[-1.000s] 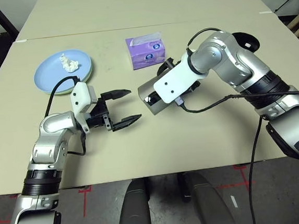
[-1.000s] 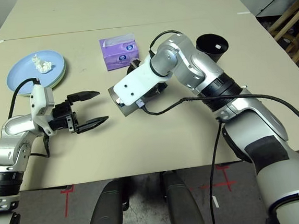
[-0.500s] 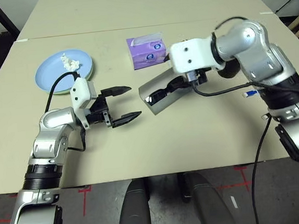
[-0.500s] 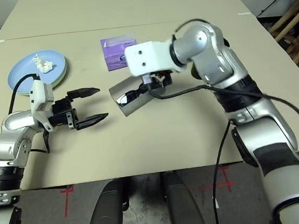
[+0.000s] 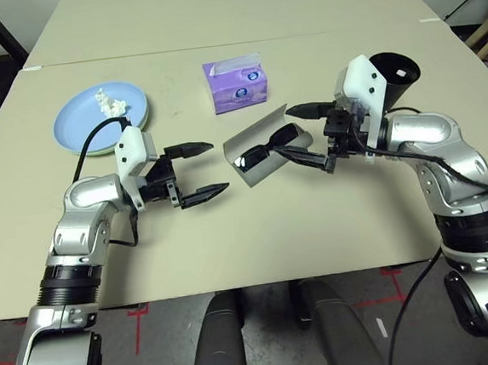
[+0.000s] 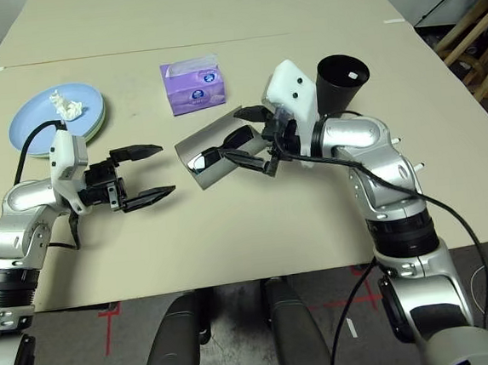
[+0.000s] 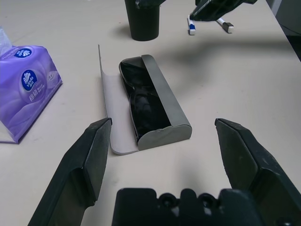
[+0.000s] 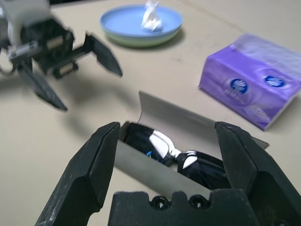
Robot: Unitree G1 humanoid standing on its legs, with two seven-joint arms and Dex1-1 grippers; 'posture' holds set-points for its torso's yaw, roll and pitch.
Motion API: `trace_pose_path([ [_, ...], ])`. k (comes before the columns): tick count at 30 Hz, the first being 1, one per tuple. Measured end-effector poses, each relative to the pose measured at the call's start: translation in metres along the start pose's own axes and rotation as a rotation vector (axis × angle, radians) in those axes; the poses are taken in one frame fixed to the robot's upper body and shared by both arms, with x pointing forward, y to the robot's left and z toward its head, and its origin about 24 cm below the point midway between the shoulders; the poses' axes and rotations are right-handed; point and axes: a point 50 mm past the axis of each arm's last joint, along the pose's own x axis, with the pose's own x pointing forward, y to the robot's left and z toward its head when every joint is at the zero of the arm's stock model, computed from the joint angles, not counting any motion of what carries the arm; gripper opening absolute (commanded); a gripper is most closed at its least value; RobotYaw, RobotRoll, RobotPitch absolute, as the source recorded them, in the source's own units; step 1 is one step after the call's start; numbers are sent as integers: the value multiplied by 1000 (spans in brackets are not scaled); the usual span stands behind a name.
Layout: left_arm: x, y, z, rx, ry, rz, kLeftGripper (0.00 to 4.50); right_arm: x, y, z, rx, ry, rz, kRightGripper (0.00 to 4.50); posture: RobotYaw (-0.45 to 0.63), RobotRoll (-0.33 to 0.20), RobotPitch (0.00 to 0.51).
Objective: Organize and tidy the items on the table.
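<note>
Glasses case [image 5: 262, 149] lies open mid-table, black sunglasses [image 7: 141, 96] inside | your left gripper [image 5: 202, 168] and right gripper [image 5: 301, 132] flank it, fingers spread, empty | crumpled tissue [image 5: 110, 101] rests on stacked plates [image 5: 81, 128]

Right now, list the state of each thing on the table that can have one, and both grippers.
glasses case: lid open, lying on the table
sunglasses: inside the case
plates: stacked, blue on green
tissue: crumpled, on the top plate
tissue box: a tissue sticking out
cup: upright
left gripper: open, empty
right gripper: open, empty
</note>
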Motion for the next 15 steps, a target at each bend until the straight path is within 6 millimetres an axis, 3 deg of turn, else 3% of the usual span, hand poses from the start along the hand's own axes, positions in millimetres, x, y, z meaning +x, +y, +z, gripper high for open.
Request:
trace_pose_path([
  [5,0,0,0,-1,0,3,4500,-11,0,-14,18,-114,-92,4476,117,0,222],
  [10,-1,-1,-2,-10,3,8,4500,-30,-5,-50,32,-147,-215,4476,117,0,217],
  [15,-1,0,-2,-10,4,15,4500,-42,-6,-64,-18,-187,-219,4476,113,0,212],
])
